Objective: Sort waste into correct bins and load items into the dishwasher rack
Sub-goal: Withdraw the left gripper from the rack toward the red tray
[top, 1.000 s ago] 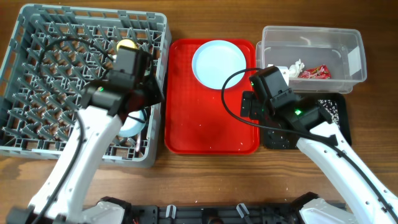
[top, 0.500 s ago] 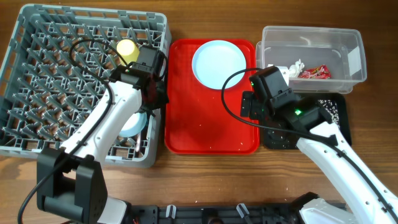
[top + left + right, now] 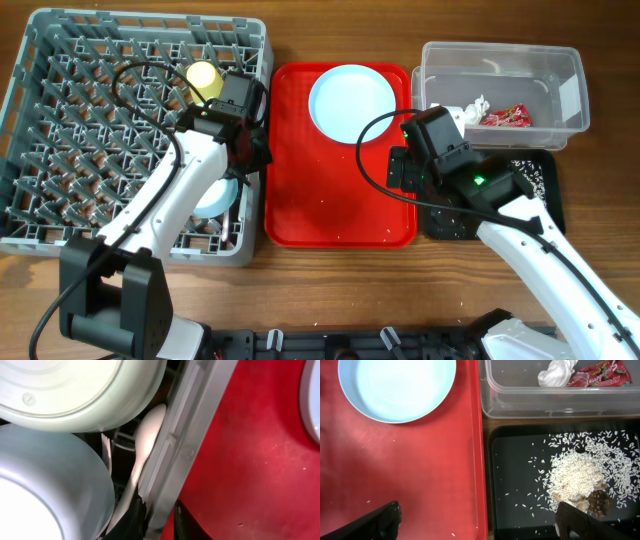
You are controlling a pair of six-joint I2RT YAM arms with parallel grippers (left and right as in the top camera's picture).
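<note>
Jaws first: on the right gripper [image 3: 480, 520], spread wide with nothing between, hanging over the seam between the large red plastic tray [image 3: 420, 475] and the shallow black rectangular tray [image 3: 515, 490]. On the left gripper [image 3: 157, 520], parted too, with the side wall of the large grey plastic pegged rack [image 3: 185, 445] showing between them; gripping that wall, as far as can be seen.

Just past the left jaws, inside that wall: white plastic spoon [image 3: 145, 440] lying along it, white plastic fork [image 3: 106, 452] beside, then one pale blue bowl [image 3: 75, 390] and a second pale blue bowl [image 3: 45, 485] further in. Small yellow cup [image 3: 204, 75] beyond, among the pegs.

Ahead of the right jaws, toward their left finger: round pale blue plate [image 3: 397, 385], flat on the red tray, not yet racked. Ahead toward the right finger: clear plastic rectangular tub [image 3: 560, 407] holding crumpled white tissue [image 3: 557, 371] and red-and-silver wrapper [image 3: 602, 372]. Close by that finger: beige rice-like scraps [image 3: 575, 477] on the black tray.

Plate judged light, stiff, smooth and likely slippery; lying flush, so little to pinch from above. Best taken at the rim nearest the jaws, one finger under the lip and one on top, closed firmly, then tilted slowly to stand between pegs. Risk of skating across the slick tray if nudged.
</note>
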